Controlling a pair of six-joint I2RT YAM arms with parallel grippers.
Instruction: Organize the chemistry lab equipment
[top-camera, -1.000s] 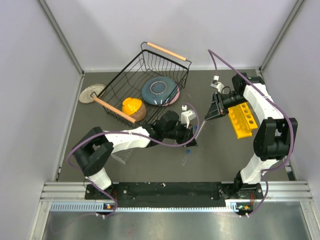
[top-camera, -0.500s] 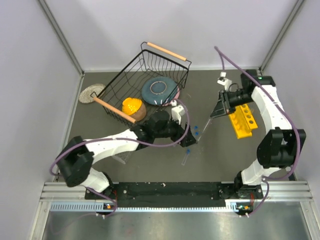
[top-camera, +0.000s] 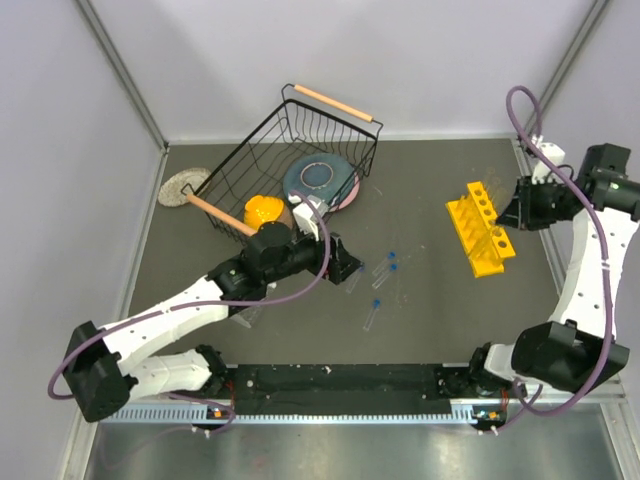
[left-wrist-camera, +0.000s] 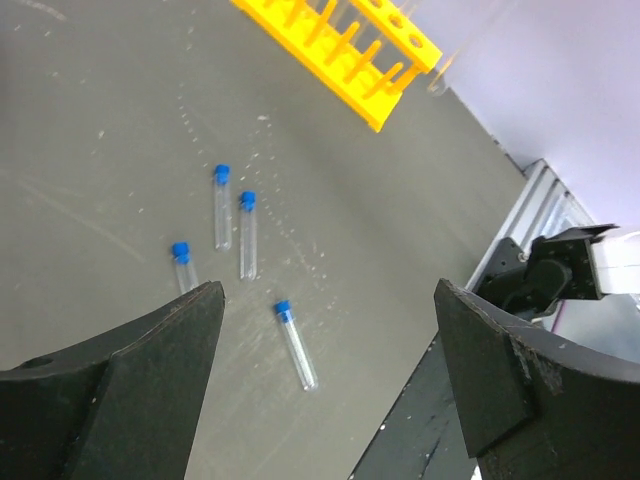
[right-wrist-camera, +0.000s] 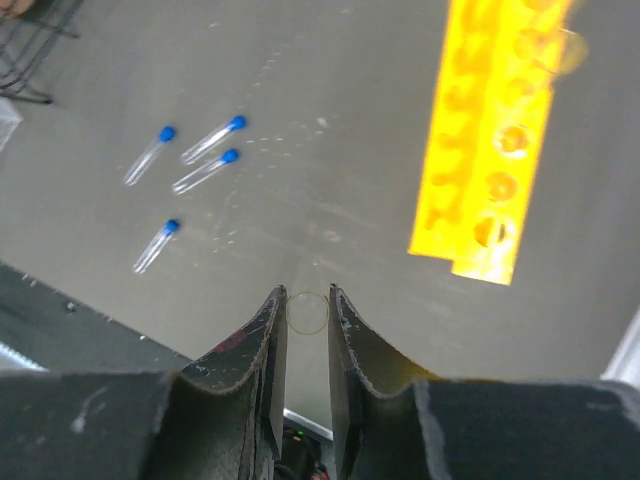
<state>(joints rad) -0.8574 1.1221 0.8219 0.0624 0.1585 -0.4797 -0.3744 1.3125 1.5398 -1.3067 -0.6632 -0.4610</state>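
Several small clear tubes with blue caps (left-wrist-camera: 247, 235) lie loose on the dark table, also visible as tubes (top-camera: 385, 268) mid-table. My left gripper (left-wrist-camera: 330, 300) hangs open above them, nothing between its fingers; from above the left gripper (top-camera: 347, 268) sits just left of the tubes. The yellow holed rack (top-camera: 483, 228) stands at the right. My right gripper (top-camera: 505, 214) is at the rack's right side. In the right wrist view the right gripper (right-wrist-camera: 308, 298) is shut on a clear test tube (right-wrist-camera: 308, 312), seen end-on as a round rim.
A black wire basket (top-camera: 300, 150) with wooden handles at the back left holds a blue plate (top-camera: 318, 182) and an orange bowl (top-camera: 262, 212). A round mat (top-camera: 183, 186) lies left of it. A clear plastic rack (top-camera: 245, 315) peeks from under my left arm.
My left gripper opened and drew back to the left, leaving the capped tubes on the table. My right arm swung right with the clear test tube, from left of the yellow rack to its right side.
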